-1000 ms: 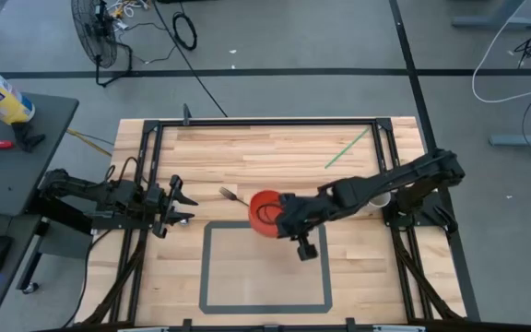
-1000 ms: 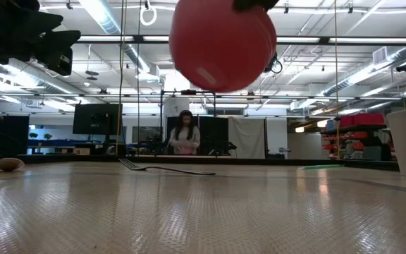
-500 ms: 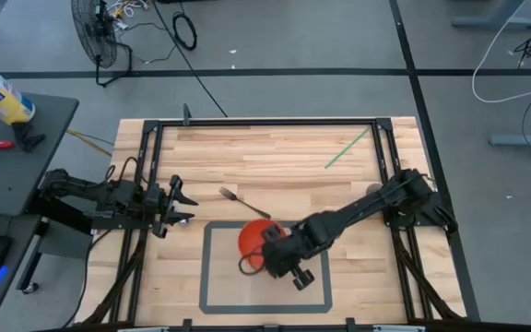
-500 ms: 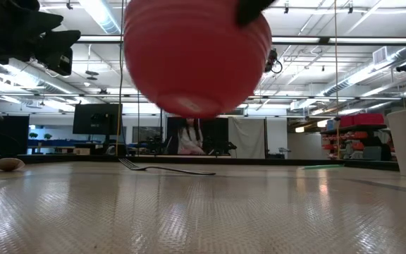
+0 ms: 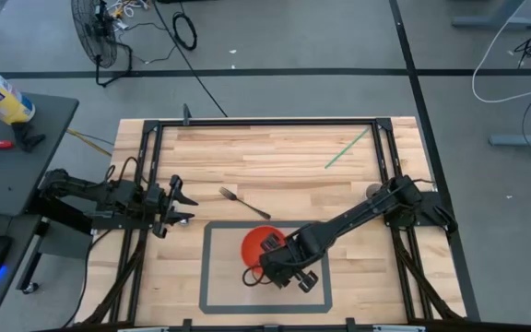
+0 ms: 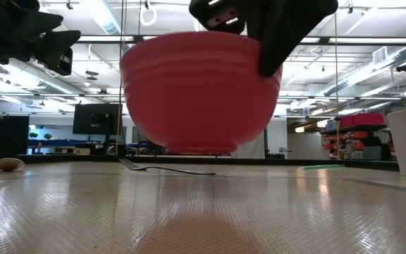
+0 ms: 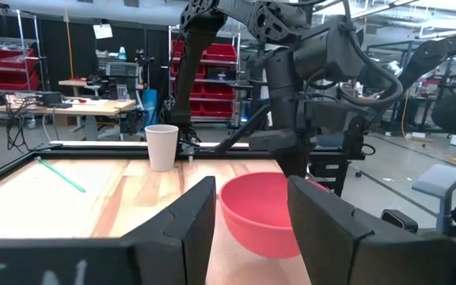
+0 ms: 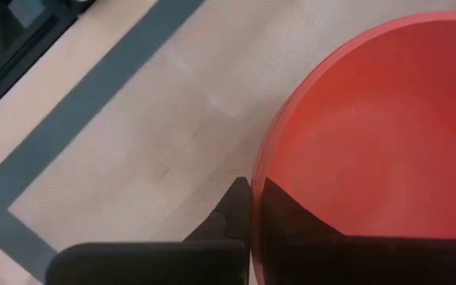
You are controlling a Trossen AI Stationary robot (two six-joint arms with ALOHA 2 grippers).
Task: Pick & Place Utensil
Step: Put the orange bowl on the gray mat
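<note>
A red bowl [image 5: 256,247] hangs just above the table inside the grey taped rectangle [image 5: 212,277], held by my right gripper [image 5: 282,265], which is shut on it. In the low view the bowl [image 6: 196,92] sits level, with a shadow under it. A metal fork [image 5: 238,200] lies flat on the wood beyond the rectangle, also seen as the fork [image 6: 164,168] in the low view. My left gripper [image 5: 181,205] waits open at the table's left side, touching nothing; the left wrist view shows the bowl [image 7: 264,214] past its spread fingers. My right gripper holds the bowl by its rim [image 8: 258,170], on the side toward the table's right and near edges. One finger [image 8: 229,212] is outside the wall and one finger [image 8: 295,218] is inside. The fingers come from above, pointing down. The bowl is upright and lifted clear.
A white cup [image 7: 161,146] stands near the right edge, partly under my right arm. A green stick [image 5: 348,148] lies at the far right. A black frame [image 5: 265,121] borders the table. A small brown object [image 6: 9,164] sits at the left. Bare wood lies around the fork.
My right gripper has carried the bowl from beside the fork toward the near edge and somewhat left, over the taped rectangle, and down close to the table. The bowl, tipped with its underside showing a second ago, now sits level.
</note>
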